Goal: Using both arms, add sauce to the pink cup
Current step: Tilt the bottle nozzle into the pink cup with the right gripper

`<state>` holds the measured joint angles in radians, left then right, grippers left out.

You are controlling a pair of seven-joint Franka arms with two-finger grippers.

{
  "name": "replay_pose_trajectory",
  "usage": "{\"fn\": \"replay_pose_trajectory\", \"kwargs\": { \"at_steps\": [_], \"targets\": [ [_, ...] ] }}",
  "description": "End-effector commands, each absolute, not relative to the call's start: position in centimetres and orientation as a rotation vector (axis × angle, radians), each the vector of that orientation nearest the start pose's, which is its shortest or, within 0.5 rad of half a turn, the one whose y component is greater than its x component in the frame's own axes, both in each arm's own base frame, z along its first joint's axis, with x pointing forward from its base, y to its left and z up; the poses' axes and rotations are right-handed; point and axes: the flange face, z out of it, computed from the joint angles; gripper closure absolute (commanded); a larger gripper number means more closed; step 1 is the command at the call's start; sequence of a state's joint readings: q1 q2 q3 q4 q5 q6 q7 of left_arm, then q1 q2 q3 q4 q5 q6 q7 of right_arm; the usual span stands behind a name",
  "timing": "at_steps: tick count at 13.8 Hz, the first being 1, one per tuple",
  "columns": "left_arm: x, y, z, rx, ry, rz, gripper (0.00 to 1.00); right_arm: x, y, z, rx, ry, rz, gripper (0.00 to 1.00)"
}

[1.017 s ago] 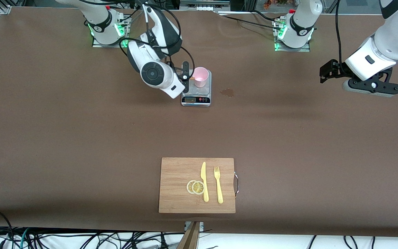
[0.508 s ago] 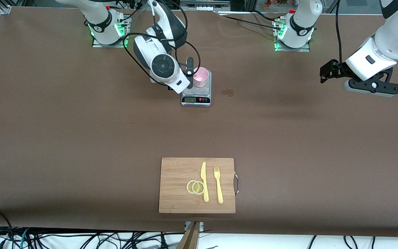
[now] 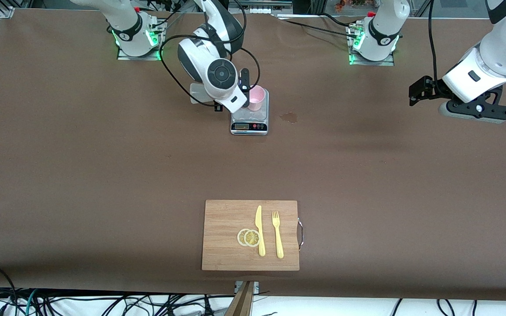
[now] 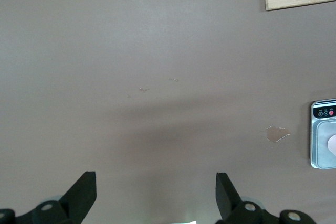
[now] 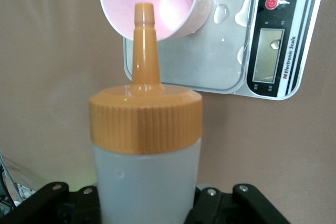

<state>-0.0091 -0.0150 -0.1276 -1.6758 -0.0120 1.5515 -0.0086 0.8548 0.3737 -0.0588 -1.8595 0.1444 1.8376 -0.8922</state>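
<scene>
My right gripper (image 3: pixel 245 90) is shut on the sauce bottle (image 5: pixel 144 145), a whitish squeeze bottle with an orange nozzle cap. In the right wrist view the nozzle tip (image 5: pixel 144 14) lies over the mouth of the pink cup (image 5: pixel 157 3). The cup (image 3: pixel 257 97) stands on the grey kitchen scale (image 3: pixel 249 126). In the front view the right wrist hides part of the bottle. My left gripper (image 3: pixel 472 110) hangs open and empty over bare table at the left arm's end, and its fingers (image 4: pixel 84 192) stand wide apart.
Drops of liquid lie on the scale's plate (image 5: pixel 220 51). A small spill (image 3: pixel 289 116) marks the table beside the scale, toward the left arm's end. A wooden cutting board (image 3: pixel 226 237) with a yellow knife, a fork and lemon slices lies nearest the front camera.
My right wrist has swung toward the cup with the bottle, closing the gap to the cup's rim. My left arm has barely moved.
</scene>
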Motion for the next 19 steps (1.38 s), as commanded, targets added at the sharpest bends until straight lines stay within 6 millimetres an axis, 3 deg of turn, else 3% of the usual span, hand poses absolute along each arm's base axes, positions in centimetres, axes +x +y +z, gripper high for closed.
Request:
{"fn": "replay_pose_trajectory", "kwargs": {
  "at_steps": [1,8,13,19],
  "targets": [
    [53.9,-7.3,58.9,-3.145,0.2,0.179,0.0,39.4,43.3,30.4,2.165,2.293,-0.633,0.95],
    [54.0,-7.8,59.0,-3.157,0.161,0.167,0.0,38.9,45.1,30.9,2.061,2.251,-0.662,0.95],
    [54.0,-7.7,59.0,-3.155,0.161,0.171,0.0,40.4,45.9,31.4,2.019,2.208,-0.685,0.95],
    [54.0,-7.4,59.0,-3.155,0.152,0.176,0.0,40.2,46.6,31.1,1.982,2.163,-0.687,0.95]
  ]
}}
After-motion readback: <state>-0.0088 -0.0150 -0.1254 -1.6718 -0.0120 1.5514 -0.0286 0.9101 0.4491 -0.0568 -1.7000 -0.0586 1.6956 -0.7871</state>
